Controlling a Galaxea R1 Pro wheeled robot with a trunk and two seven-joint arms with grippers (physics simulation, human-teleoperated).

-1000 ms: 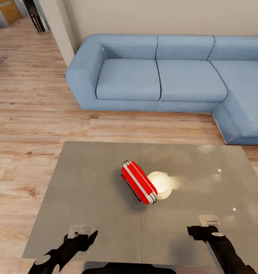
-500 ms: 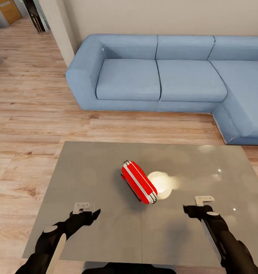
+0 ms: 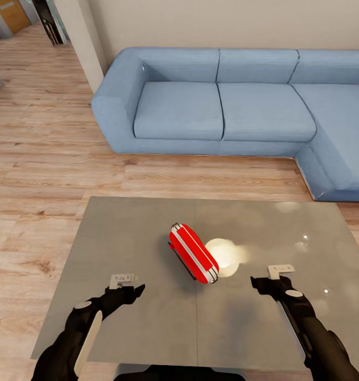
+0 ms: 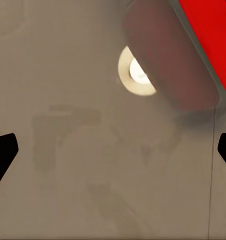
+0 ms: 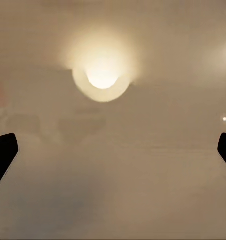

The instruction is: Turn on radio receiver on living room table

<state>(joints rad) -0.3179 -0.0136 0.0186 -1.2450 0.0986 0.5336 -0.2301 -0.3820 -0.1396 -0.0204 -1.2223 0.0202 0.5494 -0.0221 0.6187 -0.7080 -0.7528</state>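
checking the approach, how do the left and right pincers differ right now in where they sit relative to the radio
The left pincer hovers over the table on the left of the radio receiver; the right pincer hovers on its right. The left wrist view catches the radio's red body; the right wrist view looks at the lamp's reflection instead. Both are open, empty and clear of the radio.

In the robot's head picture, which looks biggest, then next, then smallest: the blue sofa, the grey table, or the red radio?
1. Blue sofa and grey table: both look huge and about alike. The table is nearer the camera, so I won't rank them.
2. Red radio: clearly the smallest, sitting near the table's middle.
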